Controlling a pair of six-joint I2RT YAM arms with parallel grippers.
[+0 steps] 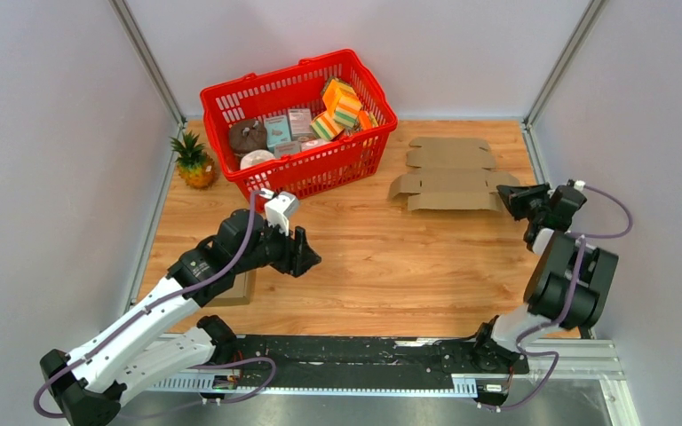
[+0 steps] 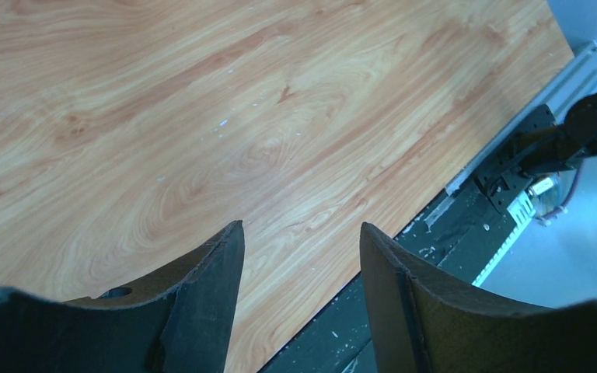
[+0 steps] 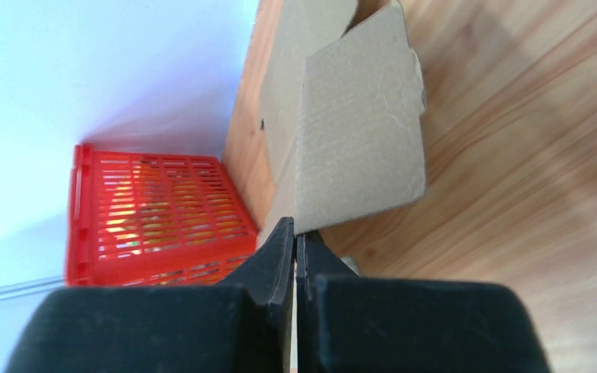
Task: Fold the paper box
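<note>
Brown cardboard, my paper box [image 1: 451, 177] lies flat and unfolded near the far right corner of the wooden table [image 1: 391, 266], just to the right of the red basket [image 1: 329, 169]. My right gripper [image 3: 295, 233] is pinched tight on the edge of one side flap at the box's right end. My left gripper [image 2: 301, 241] has its fingers apart and holds nothing. It hangs over bare wood, well apart from the box.
</note>
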